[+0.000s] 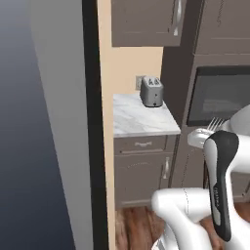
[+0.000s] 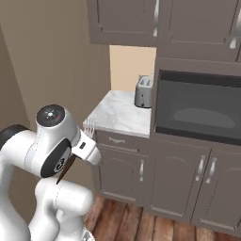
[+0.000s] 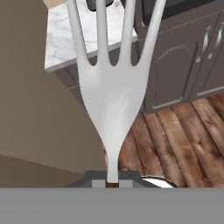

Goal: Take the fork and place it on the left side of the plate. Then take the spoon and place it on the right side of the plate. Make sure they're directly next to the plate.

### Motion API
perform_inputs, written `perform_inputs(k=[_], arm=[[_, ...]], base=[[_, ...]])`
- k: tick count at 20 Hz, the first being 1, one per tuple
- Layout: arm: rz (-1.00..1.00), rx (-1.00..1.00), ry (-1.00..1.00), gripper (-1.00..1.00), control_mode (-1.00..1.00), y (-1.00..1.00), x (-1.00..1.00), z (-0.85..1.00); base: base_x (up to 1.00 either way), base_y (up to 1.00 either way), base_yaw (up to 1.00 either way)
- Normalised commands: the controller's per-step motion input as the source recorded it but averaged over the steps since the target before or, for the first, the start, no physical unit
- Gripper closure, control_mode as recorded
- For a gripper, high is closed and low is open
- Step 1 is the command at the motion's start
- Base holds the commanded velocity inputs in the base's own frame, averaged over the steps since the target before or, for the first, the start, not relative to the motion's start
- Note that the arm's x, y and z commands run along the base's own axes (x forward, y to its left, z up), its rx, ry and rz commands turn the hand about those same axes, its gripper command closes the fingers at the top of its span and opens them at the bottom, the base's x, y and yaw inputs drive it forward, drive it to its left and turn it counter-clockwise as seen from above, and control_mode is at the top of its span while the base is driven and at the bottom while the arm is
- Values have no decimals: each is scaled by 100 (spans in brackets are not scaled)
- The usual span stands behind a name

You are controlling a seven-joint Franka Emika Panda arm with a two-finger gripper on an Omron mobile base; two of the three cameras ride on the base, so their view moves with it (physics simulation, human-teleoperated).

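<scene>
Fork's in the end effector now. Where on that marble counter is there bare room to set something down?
The marble counter is bare from its front edge back to the toaster. The toaster fills the back corner next to the microwave, so it is tight there. The end effector is shut on the fork.

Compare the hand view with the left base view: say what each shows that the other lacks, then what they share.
Hand view alone: the fork's neck running down into the shut gripper, with its head close up. Left base view alone: the toaster standing on the counter, a wall outlet behind it, and the microwave window. Both: the fork, the marble counter, brown cabinets and wood floor.
</scene>
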Motion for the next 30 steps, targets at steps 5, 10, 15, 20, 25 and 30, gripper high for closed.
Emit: perform_inputs(k=[5,10,15,20,25,30], arm=[[0,0,0,100,100,0,0,0],[0,0,0,100,100,0,0,0],[0,0,0,100,100,0,0,0],[0,0,0,100,100,0,0,0],[0,0,0,100,100,0,0,0],[0,0,0,100,100,0,0,0]], base=[[-83,0,8],[-77,-3,14],[-72,-14,16],[-65,-39,15],[-62,-55,9],[-77,-57,2]])
